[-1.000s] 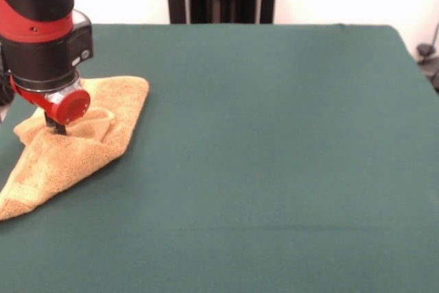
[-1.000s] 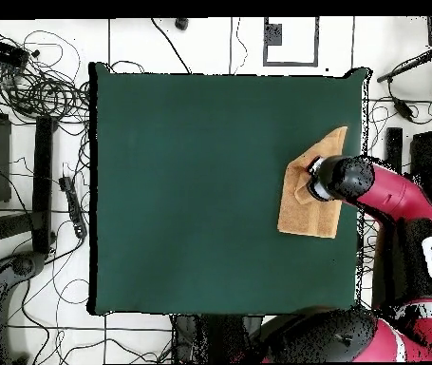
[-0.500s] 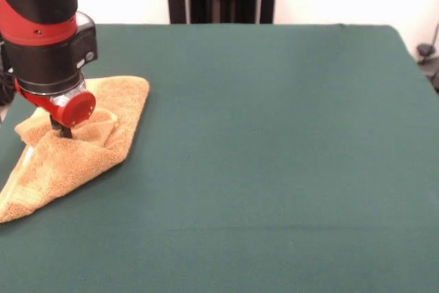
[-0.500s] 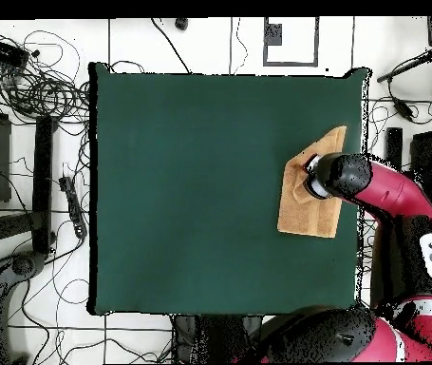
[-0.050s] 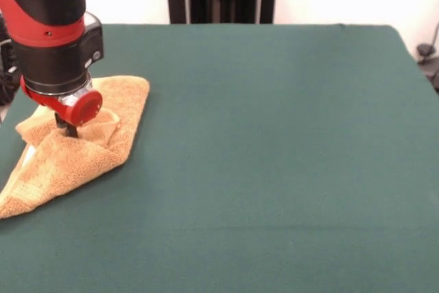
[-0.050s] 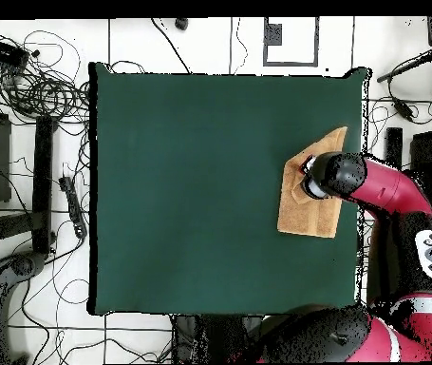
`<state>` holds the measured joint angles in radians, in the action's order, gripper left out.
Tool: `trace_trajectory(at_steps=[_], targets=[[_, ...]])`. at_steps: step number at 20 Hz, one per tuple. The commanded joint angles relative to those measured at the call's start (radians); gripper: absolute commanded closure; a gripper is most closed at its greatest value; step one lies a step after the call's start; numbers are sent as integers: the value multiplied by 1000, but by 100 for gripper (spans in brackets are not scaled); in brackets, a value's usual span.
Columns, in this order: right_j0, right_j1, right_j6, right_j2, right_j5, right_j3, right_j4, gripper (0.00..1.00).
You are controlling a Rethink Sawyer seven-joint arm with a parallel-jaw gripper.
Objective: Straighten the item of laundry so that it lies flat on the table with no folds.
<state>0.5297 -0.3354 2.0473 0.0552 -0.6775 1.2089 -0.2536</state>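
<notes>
Tool [image 5: 68, 130] slid twd table centre, dragging towel [image 5: 75, 145] fold w/ it.

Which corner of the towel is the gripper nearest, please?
None closely: the gripper sits on the towel at its bunched middle fold; the pointed near corner is closest.

Tangled black cables [image 6: 44, 71] on white tiled floor [image 6: 143, 337]

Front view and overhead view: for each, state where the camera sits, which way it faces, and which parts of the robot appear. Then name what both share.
Front view: across the table from the robot, angled down, facing it; shows the arm's lower end and gripper down on the towel.
Overhead view: above, looking straight down; shows base and arm reaching to the towel near the table's right edge.
Shared: table, folded towel, arm.
</notes>
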Motion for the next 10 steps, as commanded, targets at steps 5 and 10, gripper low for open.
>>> trace_trajectory(at_steps=[5, 10], targets=[[-98, 9, -108, 92, -129, 78, -38, 100], [-128, 12, -34, 91, -113, 84, -5, 100]])
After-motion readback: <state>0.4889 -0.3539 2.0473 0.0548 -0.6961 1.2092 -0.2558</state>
